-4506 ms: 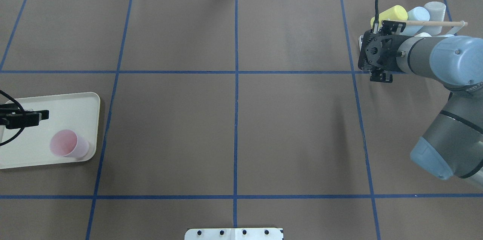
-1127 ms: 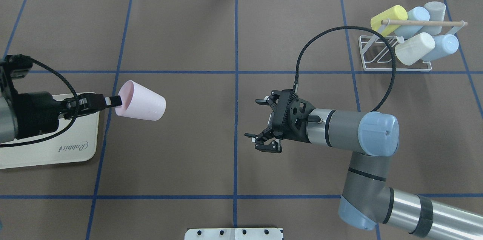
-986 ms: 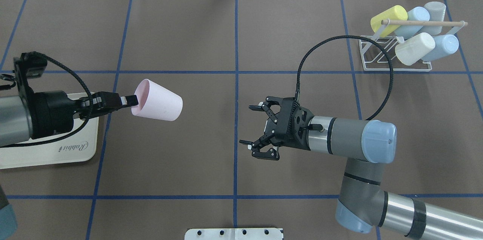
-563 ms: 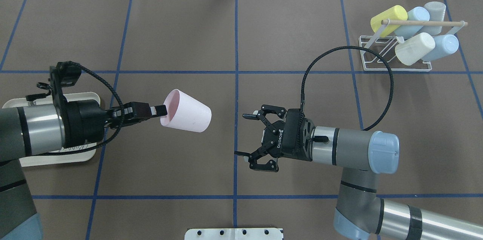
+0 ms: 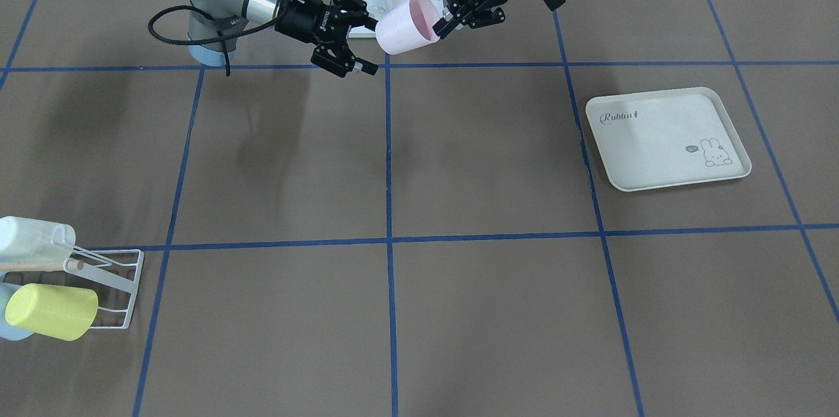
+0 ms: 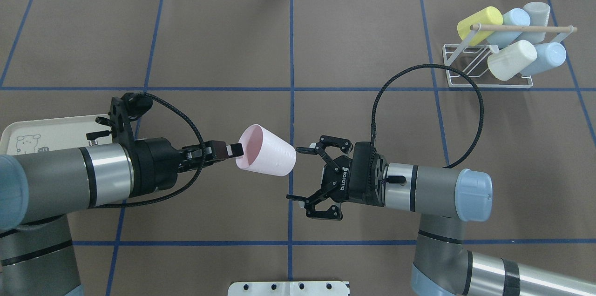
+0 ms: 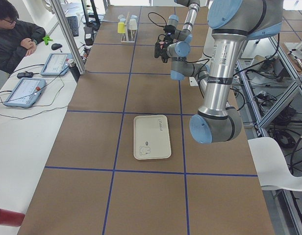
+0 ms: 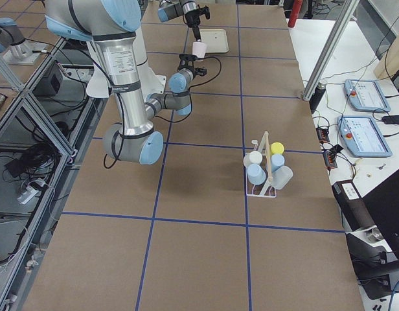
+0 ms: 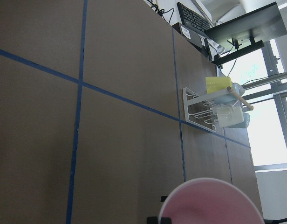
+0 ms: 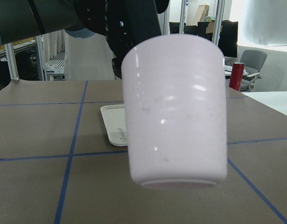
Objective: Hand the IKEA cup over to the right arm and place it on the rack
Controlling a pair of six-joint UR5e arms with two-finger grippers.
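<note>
Left end effector (image 6: 234, 150) closed on the rim of the one pink cup (image 6: 267, 157), one finger inside the mouth and one outside. Cup held in the air on its side above the table (image 6: 372, 30), near the centre tape line, mouth toward the left arm, base toward the right. Right end effector (image 6: 296, 173) spread wide and holding nothing, facing the cup base. Its upper fingertip is just beside the base; contact can't be told. In the right wrist view the cup fills the middle of the frame. Two arms in all. The right arm (image 6: 437, 186) carries a long black cable loop (image 6: 428, 66) that arches up toward the rack. One white wire rack (image 6: 489, 85) at the far right of the table, near the far edge and well apart from the cup. One wooden rod (image 6: 521, 29) runs across its top. Five cups on it: one yellow (image 6: 479, 23), two light blue (image 6: 510, 23) (image 6: 547, 57), one grey (image 6: 535, 14), one cream (image 6: 512, 58). Bare wire prongs show on the rack's left part. Brown table with blue tape lines (image 6: 292, 54) lies between the right end effector and the rack. One cream rabbit-print tray (image 5: 655, 148) on the robot's left side, partly under the left arm in the overhead view, and apart from the cup.
</note>
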